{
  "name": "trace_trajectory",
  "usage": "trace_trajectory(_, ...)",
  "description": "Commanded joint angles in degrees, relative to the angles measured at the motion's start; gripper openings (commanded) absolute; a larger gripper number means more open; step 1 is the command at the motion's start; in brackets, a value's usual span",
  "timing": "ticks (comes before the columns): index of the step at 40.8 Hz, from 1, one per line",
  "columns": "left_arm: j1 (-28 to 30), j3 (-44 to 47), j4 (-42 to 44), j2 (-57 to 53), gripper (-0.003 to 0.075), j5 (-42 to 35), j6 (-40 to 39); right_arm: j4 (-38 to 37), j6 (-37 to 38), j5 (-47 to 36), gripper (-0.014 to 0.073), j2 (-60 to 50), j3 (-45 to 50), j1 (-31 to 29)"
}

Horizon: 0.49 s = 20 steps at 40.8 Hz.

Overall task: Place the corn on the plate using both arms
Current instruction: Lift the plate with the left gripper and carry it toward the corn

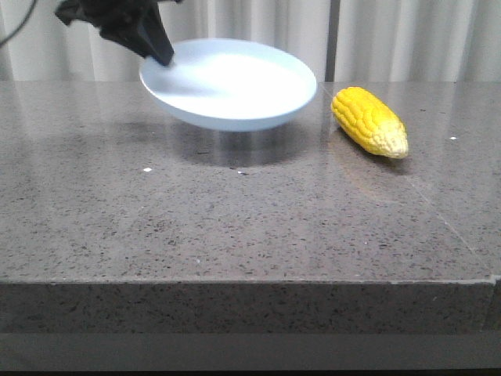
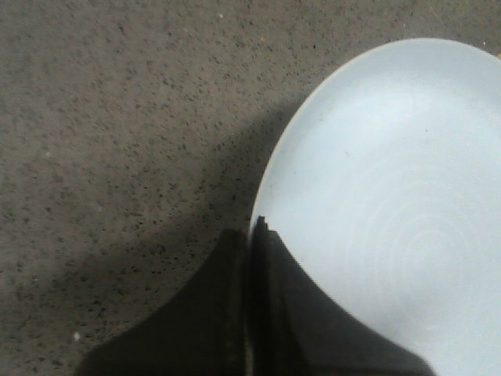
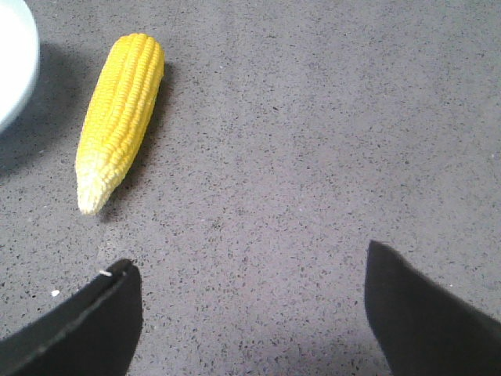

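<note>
Left pincer (image 1: pixel 163 56) clamps plate (image 1: pixel 235 86) rim, upper left of frame, lifted off counter (image 1: pixel 235 219). Right pincer (image 3: pixel 250 313) wide, empty. Corn (image 1: pixel 369 121) looks stiff, likely rolls; grip mid-cob, across its width.

Staged test bench: granite countertop (image 1: pixel 235 227), curtains (image 1: pixel 376 39) (pale, pleated).

The left gripper (image 1: pixel 162 56) is black, with sharp, pointy shapes. Up close, its two dark fingers (image 2: pixel 274 313) are wide at the bottom and thin at the tip. The right gripper (image 3: pixel 250 313) has two flat black fingers (image 3: pixel 86 329) with slanted edges and square corners.
</note>
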Motion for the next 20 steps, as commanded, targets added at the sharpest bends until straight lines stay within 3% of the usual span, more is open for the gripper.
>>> trace_trajectory(1, -0.6, -2.1, -3.5, -1.2, -0.002, -3.7, 0.0, 0.2, -0.4, -3.5, 0.0606, 0.3, -1.9, -0.4)
trace_trajectory(16, -0.6, -2.1, -3.0, 2.5, -0.0014, -3.2, -0.2, 0.2, -0.4, -3.5, 0.0606, 0.3, -1.9, -0.4)
trace_trajectory(20, -0.6, -2.1, -3.0, 2.6, 0.0066, -3.2, -0.2, 0.2, -0.4, -3.5, 0.0606, 0.3, -1.9, -0.4)
